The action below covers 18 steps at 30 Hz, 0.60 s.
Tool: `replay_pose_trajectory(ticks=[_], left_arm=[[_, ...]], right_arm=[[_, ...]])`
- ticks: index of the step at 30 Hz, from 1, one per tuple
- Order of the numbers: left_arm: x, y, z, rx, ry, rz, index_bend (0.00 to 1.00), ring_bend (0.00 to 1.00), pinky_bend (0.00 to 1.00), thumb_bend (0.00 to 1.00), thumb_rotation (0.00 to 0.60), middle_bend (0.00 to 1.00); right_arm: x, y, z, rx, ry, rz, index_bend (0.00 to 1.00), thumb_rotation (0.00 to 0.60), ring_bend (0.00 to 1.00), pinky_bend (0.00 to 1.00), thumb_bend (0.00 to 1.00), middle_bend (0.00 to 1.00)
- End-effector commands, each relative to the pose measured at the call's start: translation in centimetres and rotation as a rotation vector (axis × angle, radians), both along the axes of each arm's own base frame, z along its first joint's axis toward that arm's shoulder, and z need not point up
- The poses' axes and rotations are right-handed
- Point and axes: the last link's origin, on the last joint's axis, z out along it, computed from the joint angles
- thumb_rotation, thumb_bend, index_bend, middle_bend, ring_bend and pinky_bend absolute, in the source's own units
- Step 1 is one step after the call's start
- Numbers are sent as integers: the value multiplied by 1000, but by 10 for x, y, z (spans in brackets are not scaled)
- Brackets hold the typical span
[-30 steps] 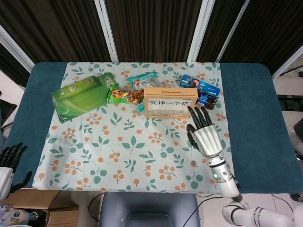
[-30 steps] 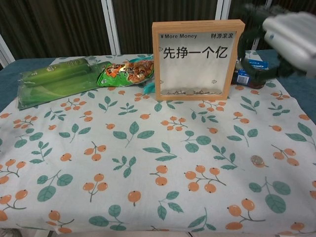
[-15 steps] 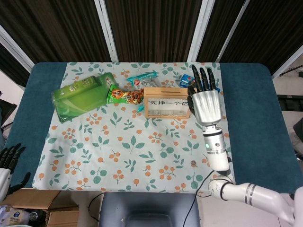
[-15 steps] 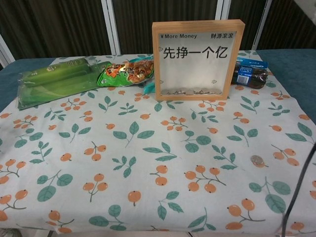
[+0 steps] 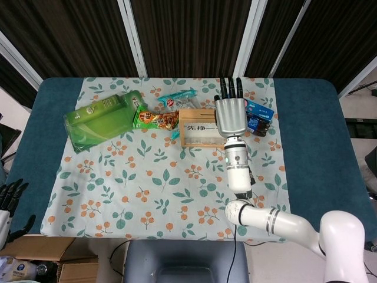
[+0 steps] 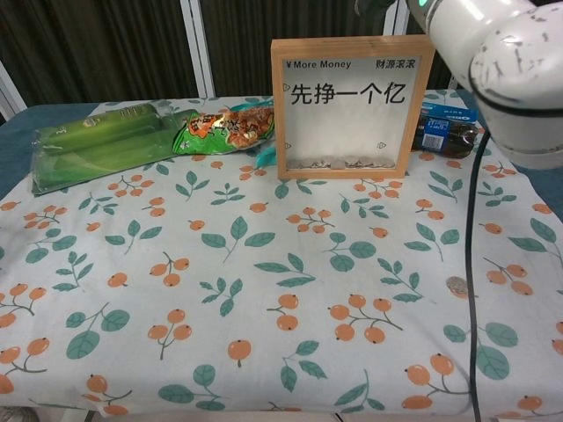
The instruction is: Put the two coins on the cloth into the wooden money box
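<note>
The wooden money box (image 5: 199, 127) (image 6: 352, 105) stands upright at the back of the floral cloth (image 5: 147, 177), with several coins lying inside at its bottom. My right hand (image 5: 231, 111) hovers over the box's right end, back facing up and fingers pointing away. Its palm side is hidden, so a held coin cannot be made out. In the chest view only the right arm (image 6: 493, 61) shows, at the top right. One coin (image 6: 456, 284) lies on the cloth near its right edge. My left hand (image 5: 8, 199) hangs off the table's front left with fingers apart, holding nothing.
A green packet (image 5: 101, 119), an orange snack bag (image 5: 156, 119) and a light blue wrapper (image 5: 177, 99) lie left of the box. A blue biscuit pack (image 5: 259, 110) and a dark packet (image 5: 259, 125) lie right of it. The right arm's cable (image 6: 471, 264) hangs down over the cloth's right side.
My right hand has risen from the cloth's right side and swung back and left, now over the box's right end. The left hand barely moved.
</note>
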Motion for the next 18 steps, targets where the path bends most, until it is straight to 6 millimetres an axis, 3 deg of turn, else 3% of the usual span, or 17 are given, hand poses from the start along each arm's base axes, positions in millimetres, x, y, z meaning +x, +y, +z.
replay_pose_trajectory(ticks=[1,18], left_arm=[[0,0,0,1,-2,1,0,0,32,368,600,0],[2,2,2,1,6,-1,0,0,31,368,600,0]], right_arm=[[0,-4,-10,17,3,-24,741,600,0,0,640,134],[-3,-8,-20,29,21,-53,704,600,0,0,639,134]])
